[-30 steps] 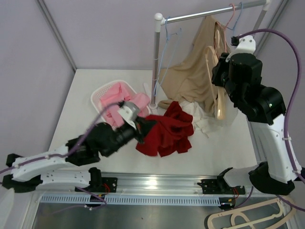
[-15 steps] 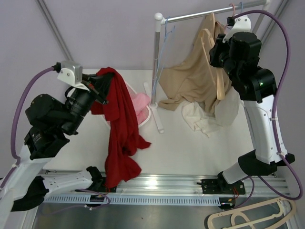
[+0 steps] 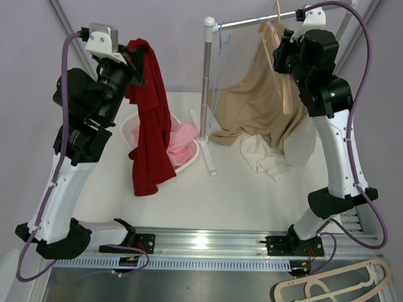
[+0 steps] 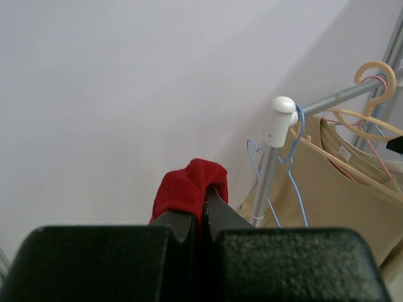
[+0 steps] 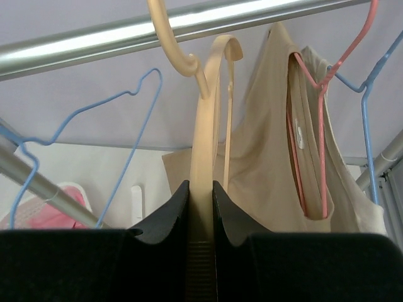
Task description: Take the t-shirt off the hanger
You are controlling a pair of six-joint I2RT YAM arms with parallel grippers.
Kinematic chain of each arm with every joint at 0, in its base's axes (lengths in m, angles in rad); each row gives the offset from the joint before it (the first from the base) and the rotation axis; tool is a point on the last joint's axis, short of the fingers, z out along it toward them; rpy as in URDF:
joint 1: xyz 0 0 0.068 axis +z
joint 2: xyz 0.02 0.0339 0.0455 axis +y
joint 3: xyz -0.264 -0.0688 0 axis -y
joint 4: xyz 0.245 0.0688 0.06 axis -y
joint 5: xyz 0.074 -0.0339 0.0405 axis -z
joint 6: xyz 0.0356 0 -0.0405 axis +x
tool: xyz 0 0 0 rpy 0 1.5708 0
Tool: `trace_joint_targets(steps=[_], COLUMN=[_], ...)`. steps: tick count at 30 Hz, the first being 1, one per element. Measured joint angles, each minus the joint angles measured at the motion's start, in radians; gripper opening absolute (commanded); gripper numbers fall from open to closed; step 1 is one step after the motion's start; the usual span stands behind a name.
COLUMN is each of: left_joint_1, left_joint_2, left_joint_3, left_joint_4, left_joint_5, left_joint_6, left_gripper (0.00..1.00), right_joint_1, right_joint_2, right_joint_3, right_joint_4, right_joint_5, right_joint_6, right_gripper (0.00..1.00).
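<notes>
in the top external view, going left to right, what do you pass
left arm → red t-shirt → rack post → beige t-shirt → right arm

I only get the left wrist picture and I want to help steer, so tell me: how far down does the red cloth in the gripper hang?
Observer: In the top view the red cloth hangs long from the raised left gripper. Its lower end reaches past the white basket in the picture. I cannot tell whether it touches the table.
Operator: What's in that basket?
Observer: Pink clothes, piled inside it.
Operator: And what's the other arm doing?
Observer: The right gripper is shut on a cream hanger, whose hook is up by the rail.
</notes>
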Motion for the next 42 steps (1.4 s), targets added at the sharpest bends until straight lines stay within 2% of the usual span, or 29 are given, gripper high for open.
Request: trace_joint_targets(steps=[8, 12, 20, 23, 27, 30, 38, 42], left_joint_1=[0.139, 0.209, 0.246, 0.248, 0.253, 0.259, 0.261, 0.261], left_joint_2=[0.161, 0.296, 0.369, 0.328, 0.167, 0.126, 0.120, 0.173], left_joint_3=[0.284, 0.542, 0.629, 0.498, 0.039, -0.192, -0.478, -0.526], left_joint_4=[-0.018, -0.019, 0.014, 0.047, 0.179, 0.166, -0.064, -0.176], left_joint_5=[0.076, 0.112, 0.156, 0.148, 0.095, 0.025, -0.149, -0.168], left_joint_6=[-0.032, -0.082, -0.135, -0.140, -0.160, -0.217, -0.486, -0.580], left_gripper=[0.01, 0.01, 0.01, 0.01, 0.01, 0.01, 0.01, 0.01], right_joint_1=[-0.071, -0.087, -0.089, -0.089, -0.089, -0.090, -0.091, -0.090], right_joint_2=[0.103, 0.136, 0.141, 0.128, 0.072, 0.028, -0.030, -0.045], right_joint_3=[0.021, 0.025, -0.014, -0.074, -0.232, -0.332, -0.409, -0.415], right_joint_4=[0.023, 0.044, 0.095, 0.130, 0.224, 0.293, 0.336, 0.328], right_joint_5=[-0.068, -0.092, -0.117, -0.129, -0.140, -0.142, -0.147, -0.156], right_joint_6=[0.002, 0.010, 0.027, 0.038, 0.063, 0.076, 0.103, 0.114], right_gripper=[0.00, 0.00, 0.00, 0.00, 0.00, 0.00, 0.00, 0.00])
